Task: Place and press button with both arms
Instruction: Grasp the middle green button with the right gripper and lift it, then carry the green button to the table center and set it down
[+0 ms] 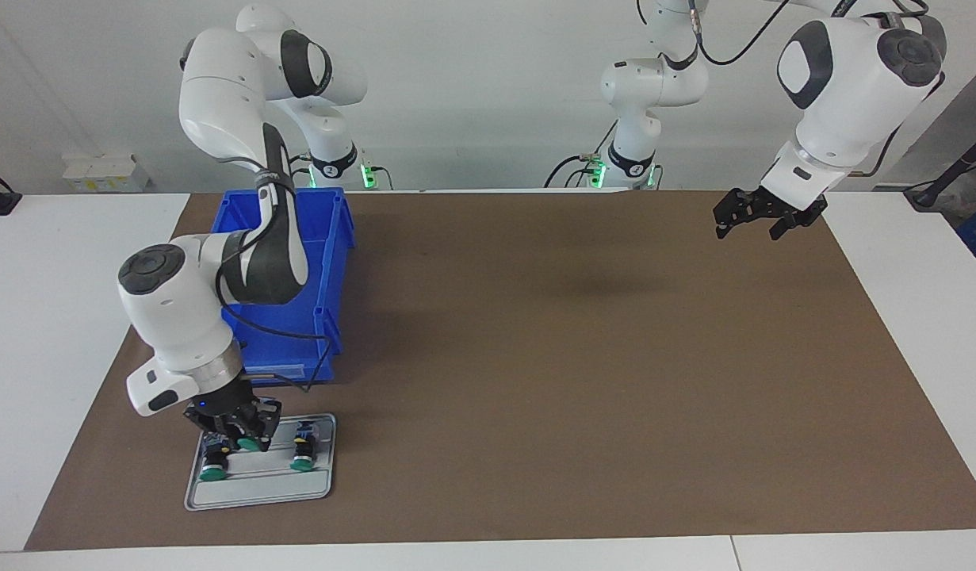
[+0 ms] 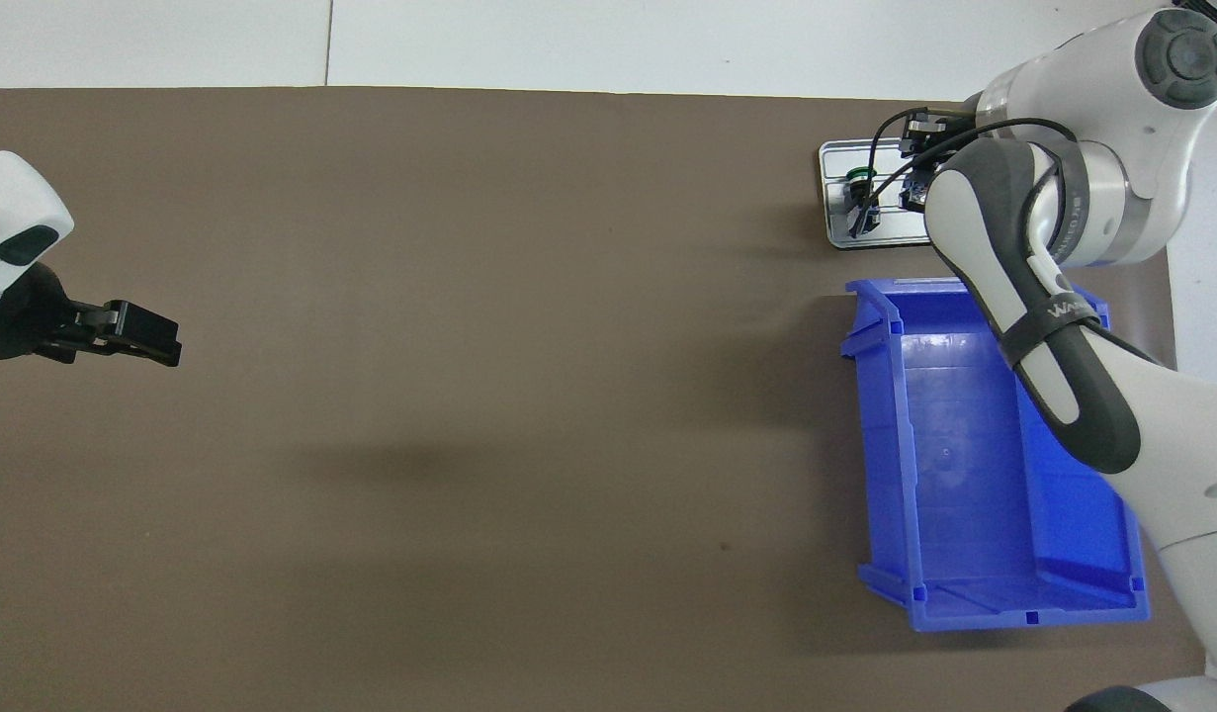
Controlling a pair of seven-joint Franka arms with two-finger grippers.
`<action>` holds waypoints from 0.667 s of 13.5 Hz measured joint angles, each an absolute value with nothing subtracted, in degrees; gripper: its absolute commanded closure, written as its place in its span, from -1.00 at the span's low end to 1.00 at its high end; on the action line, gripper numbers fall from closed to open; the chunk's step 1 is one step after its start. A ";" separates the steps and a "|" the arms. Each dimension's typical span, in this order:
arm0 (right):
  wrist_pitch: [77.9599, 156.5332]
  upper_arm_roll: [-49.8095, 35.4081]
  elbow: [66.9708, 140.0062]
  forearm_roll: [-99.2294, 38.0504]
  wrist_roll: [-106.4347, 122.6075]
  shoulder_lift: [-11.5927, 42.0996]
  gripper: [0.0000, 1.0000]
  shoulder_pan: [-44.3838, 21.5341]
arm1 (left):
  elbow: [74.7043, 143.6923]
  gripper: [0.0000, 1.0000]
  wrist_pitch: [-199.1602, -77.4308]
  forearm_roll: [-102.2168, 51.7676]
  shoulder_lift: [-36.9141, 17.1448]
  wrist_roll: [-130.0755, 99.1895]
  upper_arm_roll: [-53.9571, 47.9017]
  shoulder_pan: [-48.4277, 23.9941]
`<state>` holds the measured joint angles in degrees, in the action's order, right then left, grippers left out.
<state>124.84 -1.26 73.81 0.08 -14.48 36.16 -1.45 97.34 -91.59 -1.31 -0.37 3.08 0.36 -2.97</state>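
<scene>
Your right gripper (image 1: 242, 438) is clenched on the middle button (image 1: 250, 443), raised over the grey tray (image 1: 258, 493) (near the mat's corner). Your left gripper (image 1: 753, 226) waits with fingers spread, holding nothing.

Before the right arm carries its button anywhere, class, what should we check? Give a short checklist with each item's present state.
1. Right gripper shut on the middle button: ok.
2. Held button lifted off the grey tray: ok, it appears raised.
3. Other two buttons in place on the tray: ok.
4. Blue bin, beside the tray and nearer the robots, ready to receive: ok, nothing seen inside.
5. Left gripper open, waiting over the mat at its own end: ok.
6. Grip firm enough for travel: cannot tell.
</scene>
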 measured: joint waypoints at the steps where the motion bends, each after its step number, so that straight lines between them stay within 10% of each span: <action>1: 124.43 -1.21 74.32 0.11 -19.46 35.42 1.00 -2.97 | 97.34 -1.00 -91.59 -1.31 -0.37 3.08 0.36 -2.97; 9: 120.46 -1.10 75.11 6.67 -65.65 34.45 1.00 -17.72 | 97.34 -1.00 -91.58 -1.31 -0.37 3.08 0.36 -2.97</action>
<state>120.46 -1.10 75.11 6.67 -65.65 34.45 -17.72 97.34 -91.58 -1.31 -0.37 3.08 0.36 -2.97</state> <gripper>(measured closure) 0.586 0.000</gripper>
